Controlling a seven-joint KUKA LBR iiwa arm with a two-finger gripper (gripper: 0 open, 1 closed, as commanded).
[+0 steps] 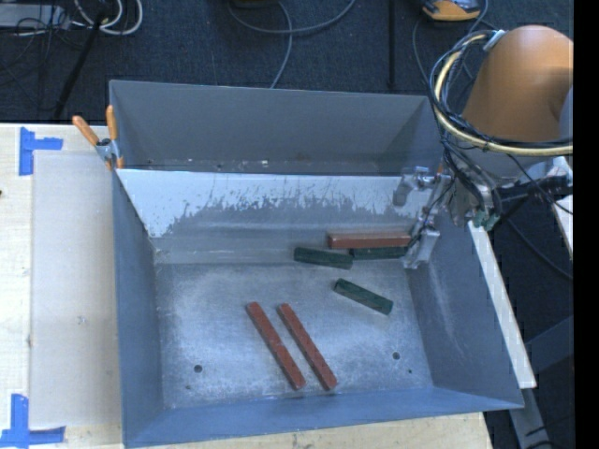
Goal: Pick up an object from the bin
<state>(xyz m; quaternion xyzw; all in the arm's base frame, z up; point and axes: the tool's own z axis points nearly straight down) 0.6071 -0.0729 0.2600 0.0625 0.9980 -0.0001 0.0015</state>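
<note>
My gripper (411,224) hangs at the bin's right wall, near the back. It is open, and I see nothing between its fingers; one fingertip (404,191) points at the back wall and the other (416,255) is lower down. A short brown bar (368,242) lies on the floor just left of the lower fingertip, its right end close to it. A dark green bar (323,257) lies tilted against the brown bar's left end. Another dark green bar (363,296) rests a little further forward.
Two long red-brown bars (275,345) (306,346) lie side by side, slanting towards the bin's front. The arm with its orange dome and cables stands over the bin's right rim.
</note>
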